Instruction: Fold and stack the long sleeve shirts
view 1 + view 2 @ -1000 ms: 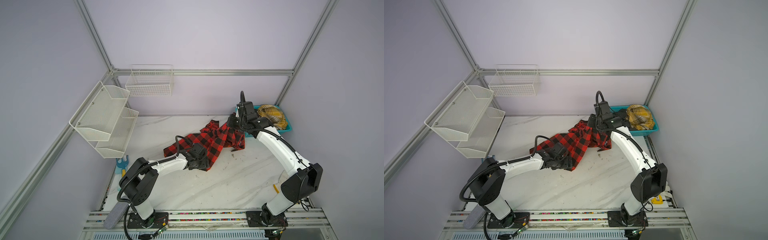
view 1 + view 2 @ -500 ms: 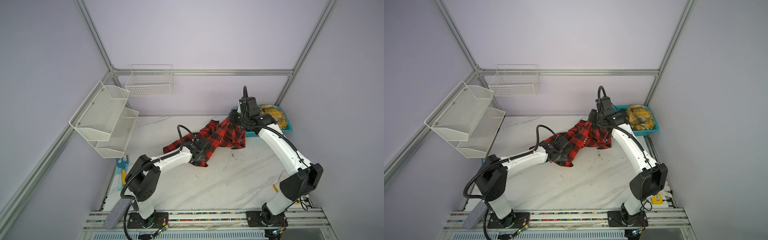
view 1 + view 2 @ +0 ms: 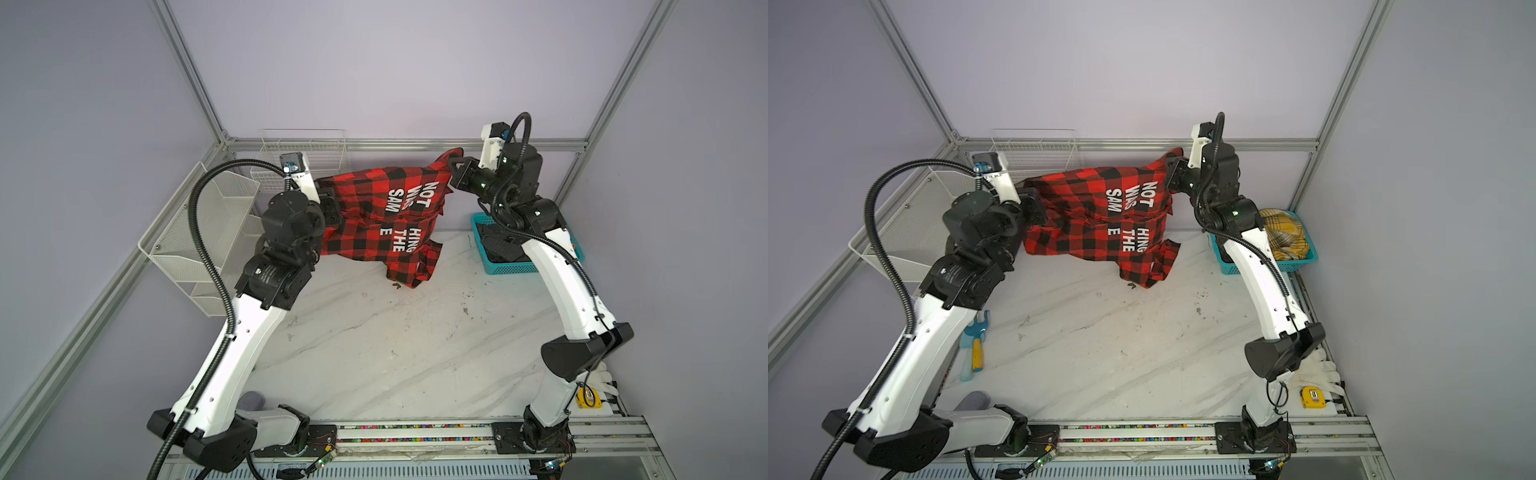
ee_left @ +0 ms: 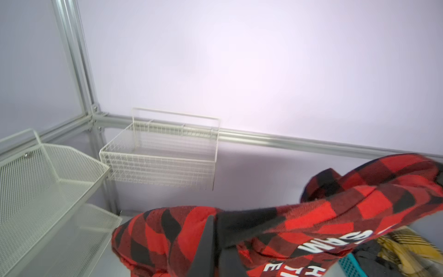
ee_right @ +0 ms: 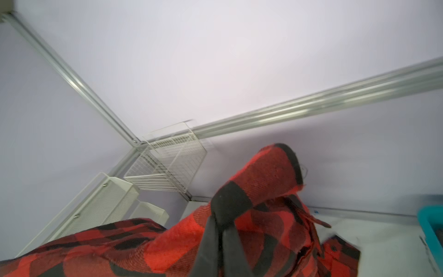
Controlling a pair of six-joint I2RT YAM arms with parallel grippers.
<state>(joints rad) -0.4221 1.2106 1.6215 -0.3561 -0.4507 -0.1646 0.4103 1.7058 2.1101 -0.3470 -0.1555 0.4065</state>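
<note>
Holding one red-and-black check shirt [image 3: 374, 237] aloft between two clamped grippers

Pinched by the left gripper [image 3: 331, 207], jaws pressed flat together on a fold at one end of the shirt's upper edge, with check cloth bunched on both sides of the fingers [image 4: 206, 239] in the left wrist view. Pinched likewise by the right gripper [image 3: 456, 174], closed just as tight on the opposite end of that edge, with a flap of cloth curling over its tip. Stretched between the two as a sagging sheet, raised off the marble table [image 3: 374, 353]; lowest corner hanging below the right gripper, touching the tabletop or just above it, unclear which. Patterned in large red and black squares, with white block letters [image 3: 409, 199] on the half nearer the right gripper, split by a fold and lying sideways in both top views.

Beyond and below the right gripper: one blue basket [image 3: 1296, 262] holding two more garments, one mustard-yellow plaid garment [image 3: 1285, 232] and one dark grey garment [image 3: 496, 245], both crumpled. Behind the left gripper: one white wire basket [image 3: 303, 158] on the back wall, and out past it one two-tier mesh shelf [image 3: 208, 232]. Counted: two grippers, three garments.
</note>
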